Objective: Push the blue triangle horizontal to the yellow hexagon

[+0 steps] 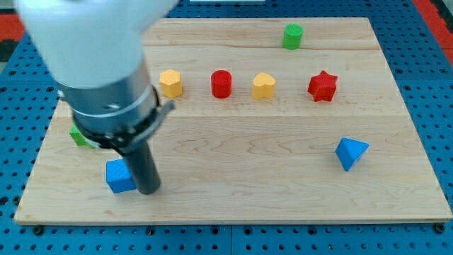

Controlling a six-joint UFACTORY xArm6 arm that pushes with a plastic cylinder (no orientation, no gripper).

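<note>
The blue triangle (350,152) lies on the wooden board at the view's right, below the red star. The yellow hexagon (170,83) sits in the upper row, left of centre. My tip (148,190) is at the lower left, touching the right side of a blue cube (119,176). It is far to the left of the blue triangle and well below the yellow hexagon.
A red cylinder (221,83), a yellow heart-like block (264,85) and a red star (323,86) stand in a row right of the hexagon. A green cylinder (292,36) sits near the top edge. A green block (78,135) is partly hidden behind the arm.
</note>
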